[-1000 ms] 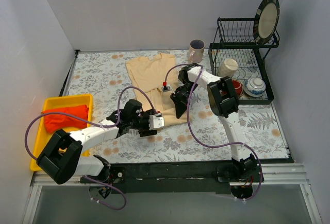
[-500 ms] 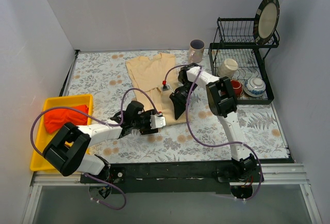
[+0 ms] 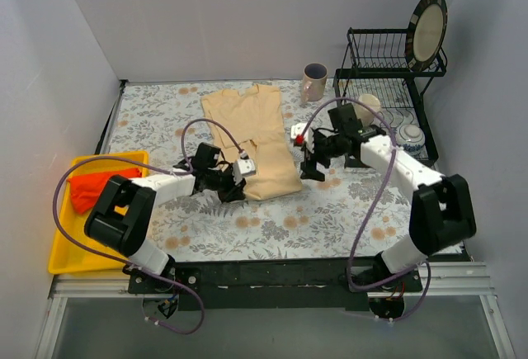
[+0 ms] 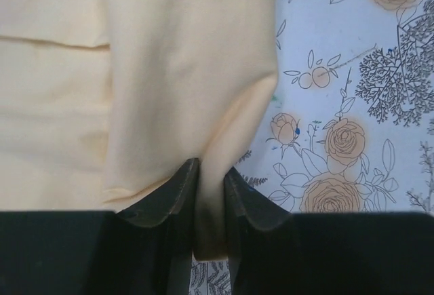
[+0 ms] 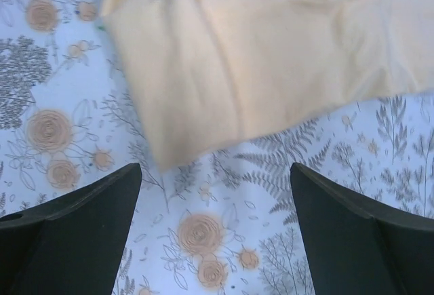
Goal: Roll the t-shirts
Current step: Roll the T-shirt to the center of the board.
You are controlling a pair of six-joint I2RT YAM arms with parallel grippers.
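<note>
A pale cream t-shirt [image 3: 252, 132] lies folded into a long strip on the flowered table, collar end toward the back. My left gripper [image 3: 237, 191] is at its near left corner. In the left wrist view the gripper [image 4: 210, 197] is shut on a pinched fold of the cream cloth [image 4: 176, 71]. My right gripper [image 3: 311, 169] hovers just off the shirt's right edge. It is open wide [image 5: 213, 200] with only tablecloth between the fingers, and the shirt's corner [image 5: 271, 57] lies beyond them. A red-orange t-shirt [image 3: 92, 187] sits bunched in the yellow tray [image 3: 107, 161].
A mug [image 3: 314, 81] stands at the back beside a black dish rack [image 3: 388, 103]. The rack holds a plate [image 3: 429, 29], a cup [image 3: 364, 108] and small bowls. The yellow tray occupies the left edge of the table.
The right gripper opened, let go of the shirt and swung off to the right. The left gripper slid toward the shirt's near left corner and closed on the cloth.
</note>
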